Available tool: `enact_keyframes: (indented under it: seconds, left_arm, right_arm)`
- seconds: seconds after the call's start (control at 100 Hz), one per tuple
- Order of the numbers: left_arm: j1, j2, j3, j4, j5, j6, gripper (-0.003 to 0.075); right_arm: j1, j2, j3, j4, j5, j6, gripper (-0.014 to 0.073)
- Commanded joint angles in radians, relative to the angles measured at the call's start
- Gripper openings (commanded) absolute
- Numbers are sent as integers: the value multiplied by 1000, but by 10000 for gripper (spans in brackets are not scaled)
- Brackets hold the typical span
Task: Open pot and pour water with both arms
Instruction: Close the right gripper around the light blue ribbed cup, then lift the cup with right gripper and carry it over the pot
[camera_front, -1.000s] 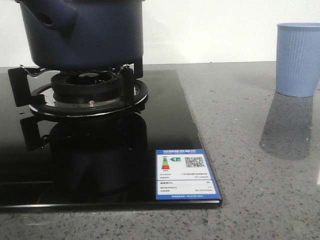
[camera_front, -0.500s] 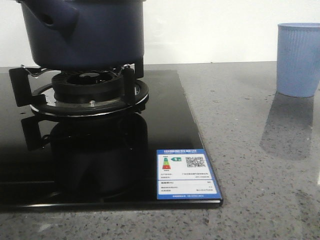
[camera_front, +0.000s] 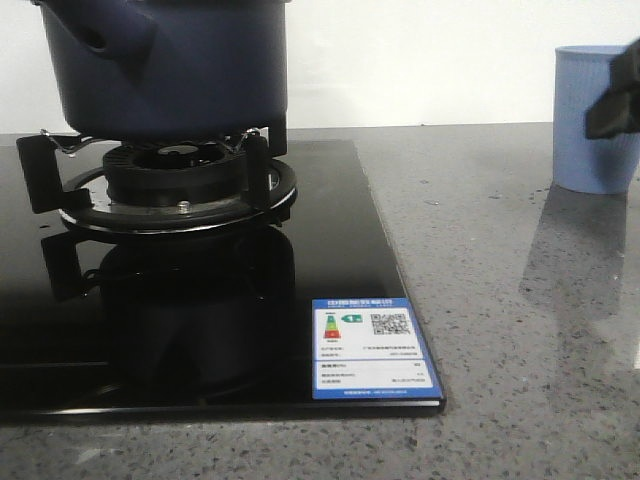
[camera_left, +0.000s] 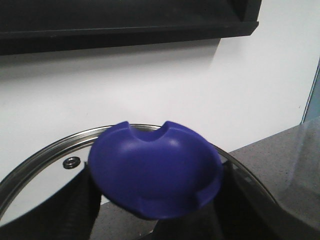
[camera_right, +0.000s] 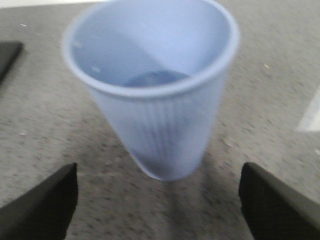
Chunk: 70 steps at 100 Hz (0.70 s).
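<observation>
The dark navy pot stands on the gas burner at the back left; its top is out of the front view. My left gripper is shut on the blue knob of a glass lid with a steel rim. Wall and counter show through the glass. A light blue ribbed cup stands at the right, with some water in it. My right gripper is open, its fingers wide apart just short of the cup. One dark finger overlaps the cup in the front view.
The burner sits on a black glass hob with a blue and white label at its front right corner. Grey speckled counter lies between hob and cup. A white wall is behind, and a dark shelf hangs above.
A dark finger of my right gripper has come into the front view at the right edge, in front of the cup. The pot and the cup have not moved.
</observation>
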Motion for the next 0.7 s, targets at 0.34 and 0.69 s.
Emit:
enact_keyframes:
  seconds: [0.34,0.69]
  left_arm:
    - [0,-34,-41,-81,-26,6,371]
    - [0,-34,-41,-81,-28,6,371]
  right_arm:
    - [16,70,-43,-4,-231,3,570]
    - [16,199,-100,-17,-301,3,570]
